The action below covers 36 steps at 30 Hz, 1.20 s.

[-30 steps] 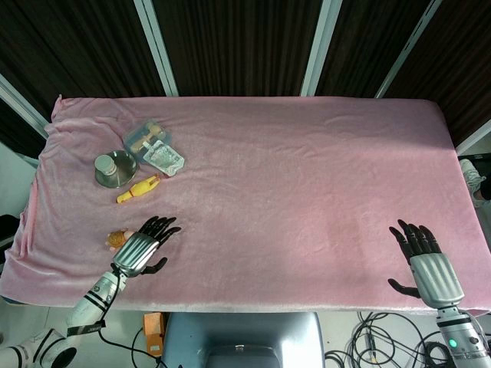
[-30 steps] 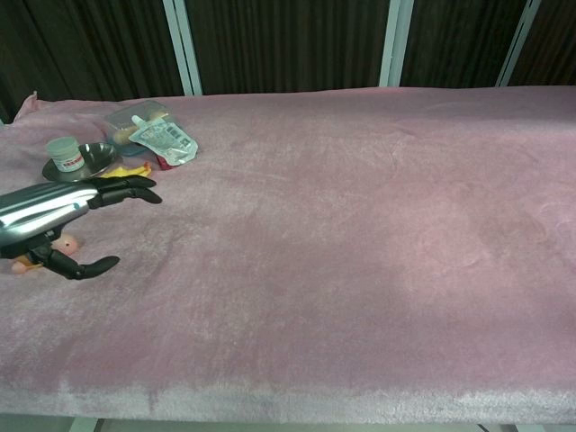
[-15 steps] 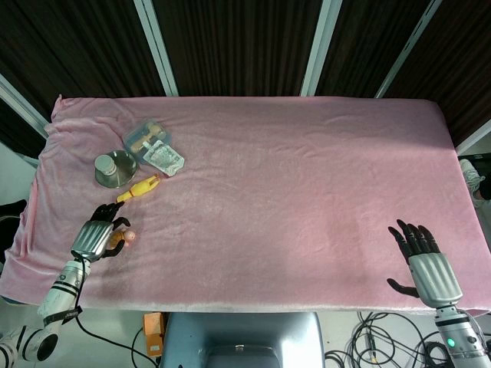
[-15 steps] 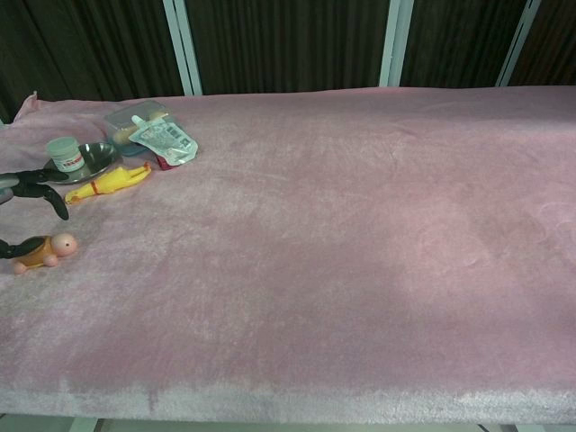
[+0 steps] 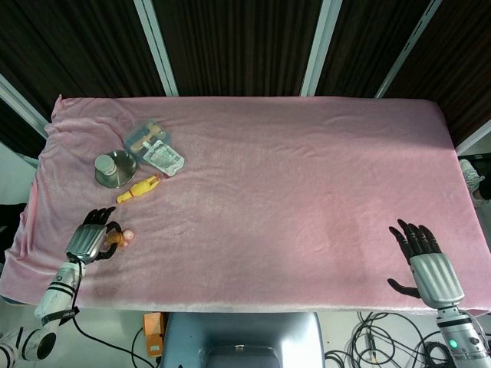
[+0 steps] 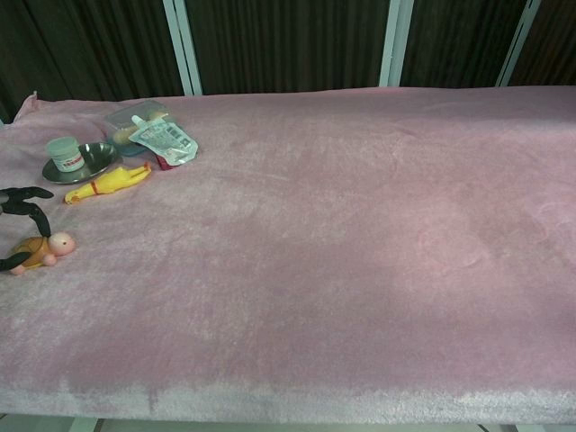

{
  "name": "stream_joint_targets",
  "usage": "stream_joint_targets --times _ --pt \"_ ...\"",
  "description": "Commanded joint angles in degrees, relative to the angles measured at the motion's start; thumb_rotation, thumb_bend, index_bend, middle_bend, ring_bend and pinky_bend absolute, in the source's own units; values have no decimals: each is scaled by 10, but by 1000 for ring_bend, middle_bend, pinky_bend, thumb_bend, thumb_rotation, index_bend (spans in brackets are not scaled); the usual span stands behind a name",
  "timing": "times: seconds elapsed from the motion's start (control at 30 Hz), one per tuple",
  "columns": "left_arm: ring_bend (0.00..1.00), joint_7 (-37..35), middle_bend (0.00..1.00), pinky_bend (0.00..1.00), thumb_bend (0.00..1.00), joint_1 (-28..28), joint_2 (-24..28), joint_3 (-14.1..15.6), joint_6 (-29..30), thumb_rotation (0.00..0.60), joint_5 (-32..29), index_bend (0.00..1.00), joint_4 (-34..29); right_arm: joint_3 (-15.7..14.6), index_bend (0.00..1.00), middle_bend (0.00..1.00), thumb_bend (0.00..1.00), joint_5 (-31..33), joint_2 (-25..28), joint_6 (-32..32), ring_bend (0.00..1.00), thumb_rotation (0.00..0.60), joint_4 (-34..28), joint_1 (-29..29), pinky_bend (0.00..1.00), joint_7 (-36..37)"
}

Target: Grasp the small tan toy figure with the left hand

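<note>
left hand (image 5: 88,240): fingers curled round the toy, touching it, can't tell if it's really gripped
tan toy figure (image 6: 45,248): lying on pink cloth (image 5: 291,176), near-left edge
right hand (image 5: 426,264): fingers spread, holding nothing

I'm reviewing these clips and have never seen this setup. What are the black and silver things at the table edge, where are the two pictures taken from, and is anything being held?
Those are two robot hands on arms. One picture looks down from the robot's head, the other forward from its chest. The left hand has its fingers around the small tan toy figure on the pink cloth; whether it truly grips it is unclear. The right hand rests open and holds nothing. Further back lie a yellow rubber chicken, a metal dish with a small jar, and a pouch.
</note>
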Motion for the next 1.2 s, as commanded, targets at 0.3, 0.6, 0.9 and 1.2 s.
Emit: stream_joint_targets --times 0.3,0.6,0.9,1.2 --pt "2 -24 162 48 475 -4 -23 -1 16 600 22 814 36 2 0 0 252 4 -2 -2 0 600 1 1 0 -4" --pt "29 -57 237 79 507 -3 -50 0 53 600 52 918 71 2 0 0 252 4 -1 -1 0 600 0 0 0 -3" --pt "0 -50 93 69 410 0 -32 10 36 600 50 338 44 2 0 0 252 3 -1 1 0 600 1 -1 0 -1" --pt "0 -18 0 50 355 28 27 17 104 600 72 0 -67 2 0 0 252 4 -2 -2 0 600 1 0 0 -6"
